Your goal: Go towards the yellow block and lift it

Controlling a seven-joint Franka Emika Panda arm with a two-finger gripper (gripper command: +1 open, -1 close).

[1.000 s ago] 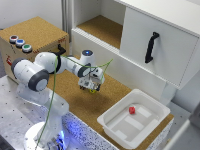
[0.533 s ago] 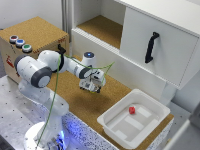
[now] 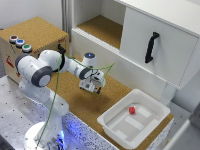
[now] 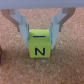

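So the approach looks done: the block [image 4: 40,44] is sat on the cork table [image 4: 15,67], gripped between the end effector [image 4: 41,31] fingers [image 4: 20,22]. Lifting is probably needed next.

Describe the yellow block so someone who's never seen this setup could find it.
Find the cork table in front of the white cabinet. The arm's tool hangs above it, and the yellow block sits between its fingers. It is bright yellow with dark marks, unlike the red cube in the white tray.
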